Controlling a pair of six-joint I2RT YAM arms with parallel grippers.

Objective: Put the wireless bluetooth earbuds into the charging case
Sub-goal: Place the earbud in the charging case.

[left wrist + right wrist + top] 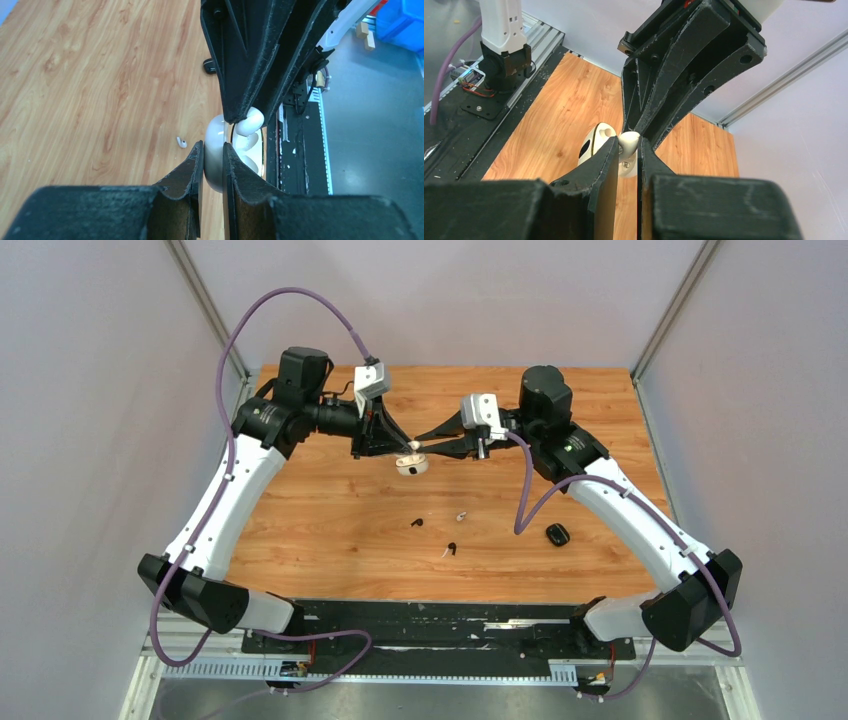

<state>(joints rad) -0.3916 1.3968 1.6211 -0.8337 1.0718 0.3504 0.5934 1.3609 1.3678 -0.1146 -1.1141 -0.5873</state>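
Checking in from my remote seat. The left gripper (214,147) is clamped tight on the edge of the white charging case (214,132) over the far middle of the table (320,500). The case is lifted off the wood. The right gripper (627,146) is pinched onto one white earbud (629,141), right at the case's open mouth.

Three buds are loose on the wood near the centre: a second white earbud (461,516), a black earbud (416,523) and a second black earbud (452,547). That makes four buds. There are two cases, counting the black case (557,534) off to the right.
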